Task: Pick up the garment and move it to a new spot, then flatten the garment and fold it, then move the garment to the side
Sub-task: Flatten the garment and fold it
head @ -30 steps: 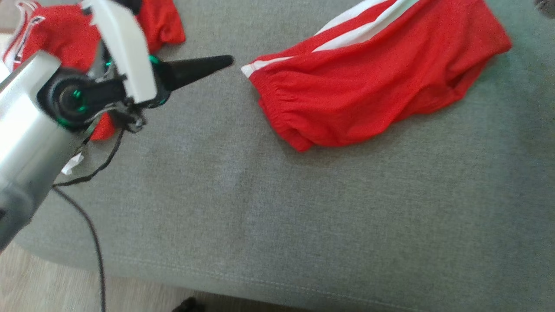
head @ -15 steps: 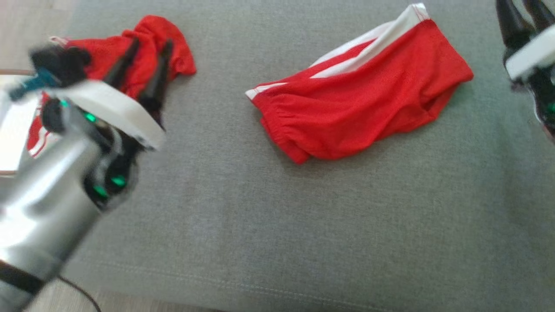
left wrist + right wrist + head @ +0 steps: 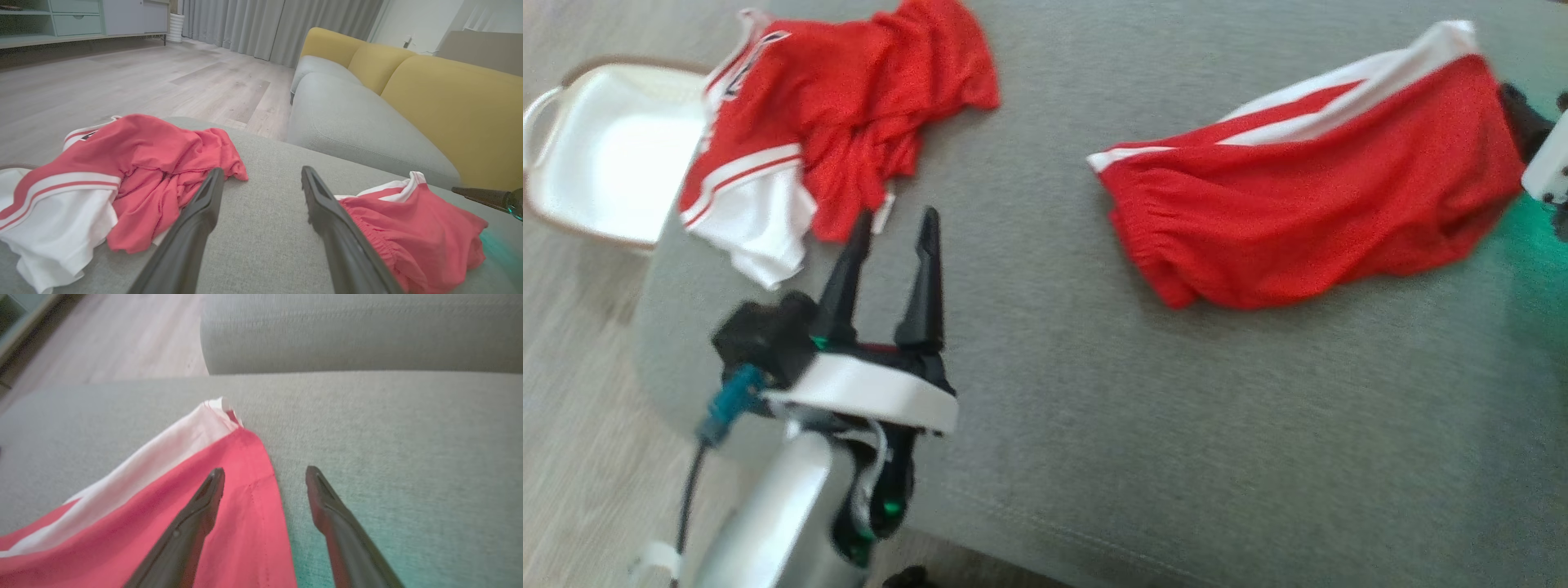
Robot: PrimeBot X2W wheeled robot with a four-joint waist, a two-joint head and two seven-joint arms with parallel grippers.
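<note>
**2 red garments on the grey cushion**

The red shorts (image 3: 1307, 212) lie folded and fairly flat toward the right of the grey sofa cushion (image 3: 1094, 408), set aslant. Their gathered elastic waistband is at the near-left end, and white stripes run along the far edge. Well apart, at the cushion's far-left corner, the red jersey (image 3: 841, 122) lies crumpled in a heap, with its white, red-striped panel reaching the cushion's edge.
</note>
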